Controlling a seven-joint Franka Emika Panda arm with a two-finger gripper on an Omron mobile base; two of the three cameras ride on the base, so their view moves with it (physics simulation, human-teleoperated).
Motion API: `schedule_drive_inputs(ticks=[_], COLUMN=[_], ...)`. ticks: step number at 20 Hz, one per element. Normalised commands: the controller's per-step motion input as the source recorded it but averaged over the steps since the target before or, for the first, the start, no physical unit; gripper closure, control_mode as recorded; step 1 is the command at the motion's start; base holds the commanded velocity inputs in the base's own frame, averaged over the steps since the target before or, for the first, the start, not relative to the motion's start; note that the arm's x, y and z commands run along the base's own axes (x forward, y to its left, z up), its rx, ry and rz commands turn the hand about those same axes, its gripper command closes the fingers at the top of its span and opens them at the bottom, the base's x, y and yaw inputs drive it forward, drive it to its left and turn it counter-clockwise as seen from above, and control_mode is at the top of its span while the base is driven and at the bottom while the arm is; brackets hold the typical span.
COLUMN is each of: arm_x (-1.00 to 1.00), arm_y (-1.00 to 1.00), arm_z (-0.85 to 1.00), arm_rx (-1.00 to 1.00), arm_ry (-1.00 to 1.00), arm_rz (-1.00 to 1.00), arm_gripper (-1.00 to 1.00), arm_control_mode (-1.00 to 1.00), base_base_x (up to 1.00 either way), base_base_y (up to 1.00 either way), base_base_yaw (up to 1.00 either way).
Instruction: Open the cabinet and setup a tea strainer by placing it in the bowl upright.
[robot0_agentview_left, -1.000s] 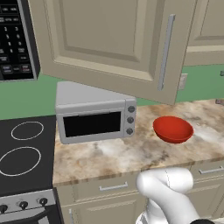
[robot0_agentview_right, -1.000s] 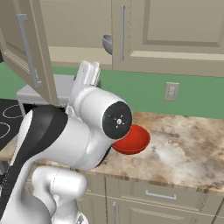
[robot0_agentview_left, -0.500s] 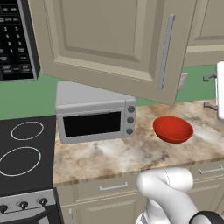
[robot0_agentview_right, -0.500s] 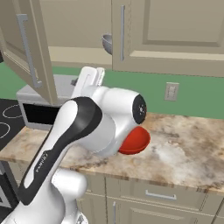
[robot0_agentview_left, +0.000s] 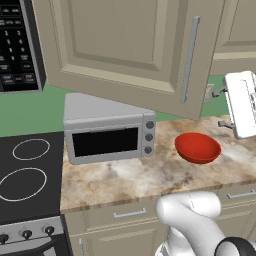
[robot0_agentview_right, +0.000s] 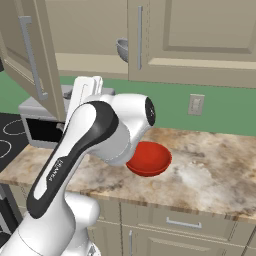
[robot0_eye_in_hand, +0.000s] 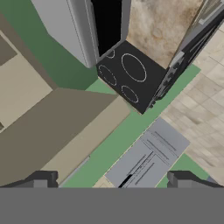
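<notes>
The cabinet (robot0_agentview_left: 125, 50) door stands swung open. Inside it, the strainer (robot0_agentview_right: 122, 48) sits on a shelf, above the red bowl (robot0_agentview_left: 198, 147) resting on the marble surface (robot0_agentview_left: 125, 175) right of the oven (robot0_agentview_left: 107, 130). The tool (robot0_eye_in_hand: 111, 177) has its tips spread wide, holding nothing, tilted toward the stove (robot0_eye_in_hand: 131, 78).

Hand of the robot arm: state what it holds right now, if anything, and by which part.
Nothing is held. In the hand view the hand is open, with the stove and floor beyond. The tea strainer sits in the cabinet.
</notes>
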Motion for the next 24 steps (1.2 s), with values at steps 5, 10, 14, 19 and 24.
schedule_drive_inputs(ticks=[5, 10, 14, 19, 24], arm_x=[0.27, 0.31, 0.16, 0.16, 0.02], arm_y=[0.09, 0.07, 0.03, 0.02, 0.22], arm_z=[0.00, 0.00, 0.00, 0.00, 0.00], arm_rx=[0.00, 0.00, 0.00, 0.00, 0.00], arm_ry=[0.04, 0.10, 0.09, 0.13, 0.11], arm_rz=[0.03, 0.00, 0.00, 0.00, 0.00], arm_gripper=[-1.00, -1.00, -1.00, -1.00, -1.00], arm_control_mode=[-1.00, -1.00, -1.00, -1.00, -1.00], base_base_x=[0.00, 0.00, 0.00, 0.00, 0.00], base_base_y=[0.00, 0.00, 0.00, 0.00, 0.00], base_base_yaw=[0.00, 0.00, 0.00, 0.00, 0.00])
